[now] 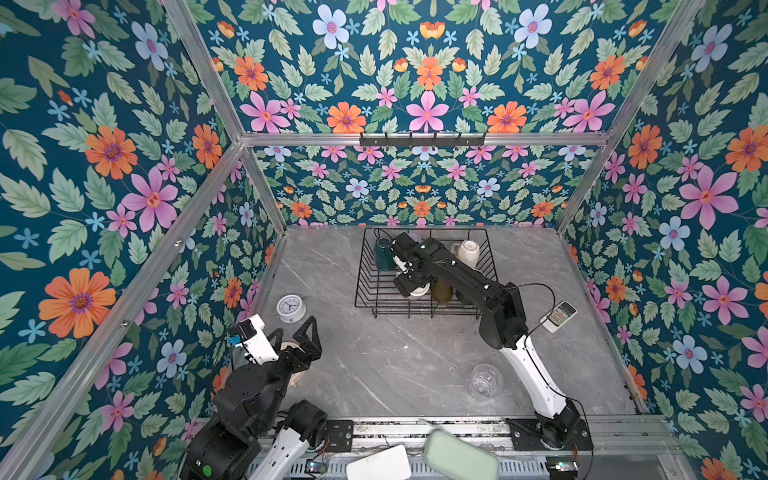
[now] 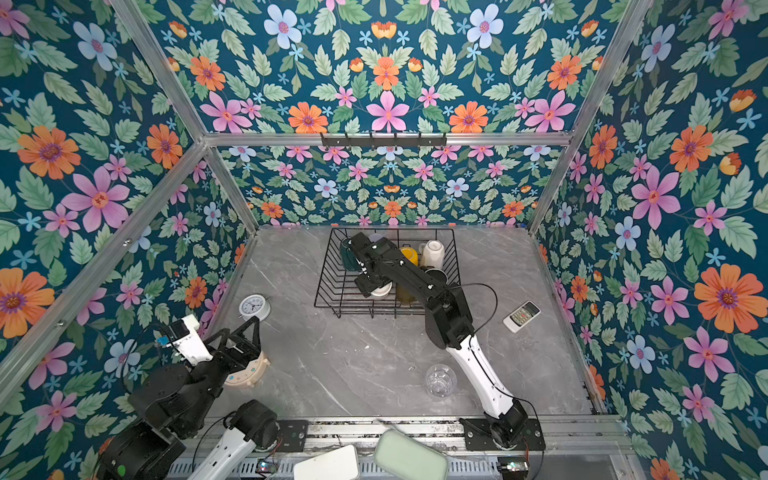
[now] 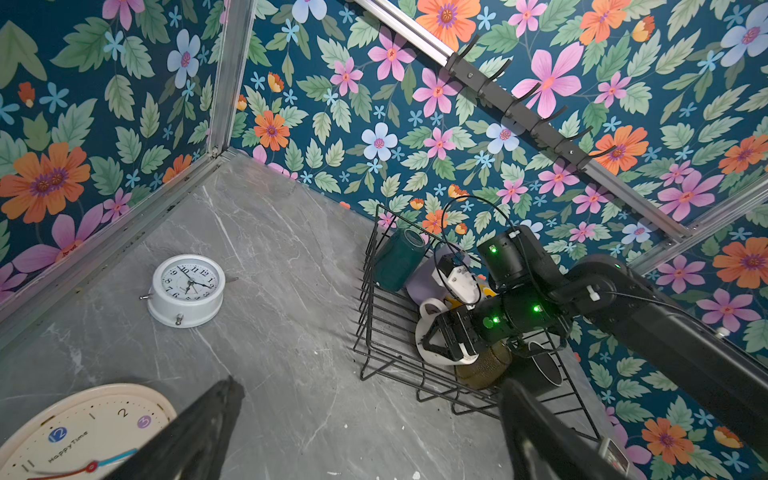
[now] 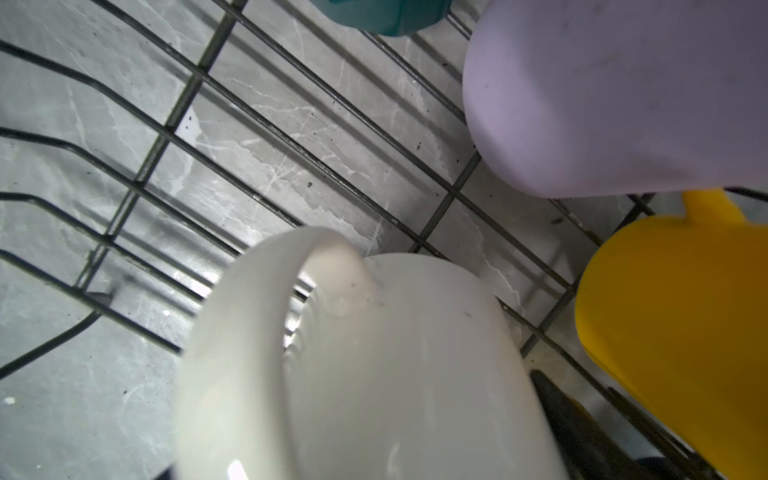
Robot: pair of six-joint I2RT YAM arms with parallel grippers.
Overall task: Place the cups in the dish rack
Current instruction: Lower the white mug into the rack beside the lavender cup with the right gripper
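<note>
The black wire dish rack (image 1: pixel 361 266) (image 2: pixel 326 266) stands at the back middle of the table. My right gripper (image 1: pixel 411 286) (image 4: pixel 365 449) reaches inside it, shut on a white mug (image 3: pixel 428 328) (image 4: pixel 374 353) low over the rack floor. Around it in the rack are a teal mug (image 1: pixel 381 253), a lilac tumbler (image 4: pixel 615 95), a yellow mug (image 2: pixel 409 254), an upturned white mug (image 1: pixel 468 251), an olive glass (image 3: pixel 484 368) and a black mug (image 3: pixel 544 368). A clear glass (image 1: pixel 485 380) stands on the table beside the right arm. My left gripper (image 1: pixel 293 332) (image 3: pixel 372 388) hangs open and empty at front left.
A white alarm clock (image 1: pixel 291 308) stands at the left, and a cream clock (image 2: pixel 245 370) lies under my left gripper. A remote (image 1: pixel 557 316) lies right of the rack. A black hook rail (image 1: pixel 422 139) runs along the back wall.
</note>
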